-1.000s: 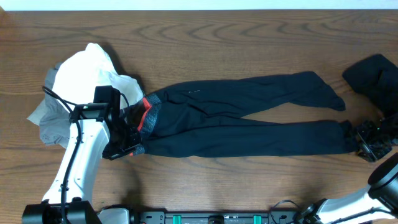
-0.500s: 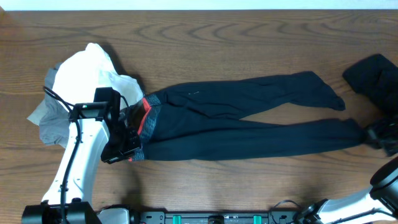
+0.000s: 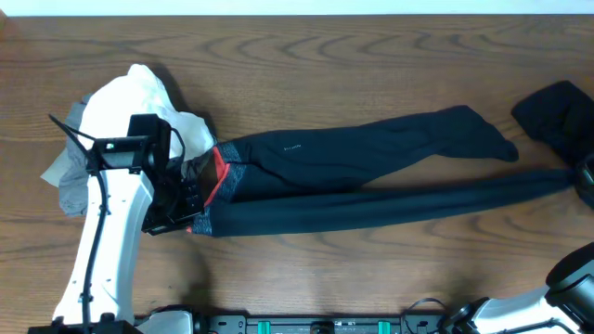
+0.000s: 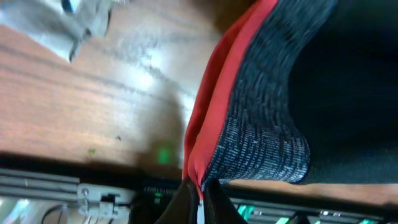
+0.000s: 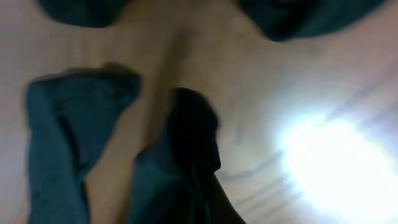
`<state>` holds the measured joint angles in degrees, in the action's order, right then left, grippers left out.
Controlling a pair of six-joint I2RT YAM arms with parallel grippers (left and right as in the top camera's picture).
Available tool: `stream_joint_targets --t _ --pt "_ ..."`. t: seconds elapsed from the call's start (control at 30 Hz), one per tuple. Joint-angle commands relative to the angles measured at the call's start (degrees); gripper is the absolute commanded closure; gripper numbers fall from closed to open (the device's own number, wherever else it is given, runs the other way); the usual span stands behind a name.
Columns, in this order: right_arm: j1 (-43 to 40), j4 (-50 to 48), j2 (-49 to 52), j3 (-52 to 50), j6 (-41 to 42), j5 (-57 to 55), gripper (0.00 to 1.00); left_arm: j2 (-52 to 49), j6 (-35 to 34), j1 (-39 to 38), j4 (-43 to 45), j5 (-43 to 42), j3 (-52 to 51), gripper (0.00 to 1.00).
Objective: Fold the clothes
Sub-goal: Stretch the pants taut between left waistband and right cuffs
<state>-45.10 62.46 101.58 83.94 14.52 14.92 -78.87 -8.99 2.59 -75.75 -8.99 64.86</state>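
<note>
The clothes here are long black trousers, stretched left to right across the wooden table. Their grey waistband shows its red inside. My left gripper is shut on the waistband's near corner. In the left wrist view the red and grey edge runs down into the closed fingertips. My right gripper is at the table's right edge, shut on the end of the near leg, which is pulled taut. In the right wrist view, dark cloth is pinched in the shut gripper. The far leg lies loose.
A white garment over a grey one is heaped at the left, just behind my left arm. A dark crumpled garment sits at the far right. Bare wood shows behind and in front of the trousers.
My right gripper shut on the near leg's end and drew it right and slightly back, straightening that leg. The left gripper shifted a little left with the waistband.
</note>
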Motion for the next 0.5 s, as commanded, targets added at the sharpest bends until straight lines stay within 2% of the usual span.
stream_joint_targets --t 0.0,0.23,0.47 --pt "3.4 -1.9 -0.4 1.6 -1.7 4.8 0.99 0.8 0.9 0.3 2.7 1.1 3.2 0.94" --pt "10.2 -11.3 -0.2 1.6 3.1 4.8 0.99 -0.3 0.9 0.2 14.7 1.0 3.9 0.94" --pt "13.5 -19.5 0.0 1.6 10.2 1.3 0.99 -5.0 2.6 0.2 24.0 1.0 3.9 0.94"
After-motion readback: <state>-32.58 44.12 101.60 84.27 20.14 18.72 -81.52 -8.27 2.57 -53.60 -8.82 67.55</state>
